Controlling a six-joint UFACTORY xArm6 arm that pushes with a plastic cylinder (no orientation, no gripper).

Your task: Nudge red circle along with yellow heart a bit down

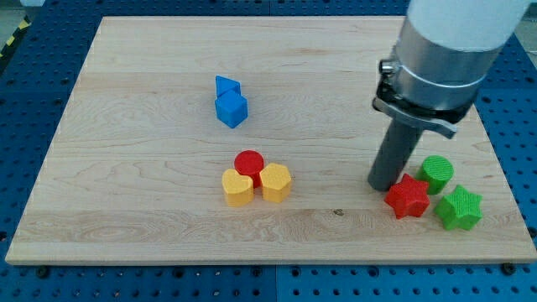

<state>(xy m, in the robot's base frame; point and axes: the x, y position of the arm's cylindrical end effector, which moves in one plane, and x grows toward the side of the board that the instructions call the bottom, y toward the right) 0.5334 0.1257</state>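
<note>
The red circle sits below the board's middle. The yellow heart touches its lower left side, and a yellow hexagon touches its lower right side. My tip rests on the board far to the view's right of this cluster, right beside the left of a red star. The rod rises into the large grey arm body at the view's top right.
A green circle and a green star lie next to the red star near the board's right edge. A blue triangle and a blue cube touch each other above the cluster. The wooden board lies on a blue pegboard.
</note>
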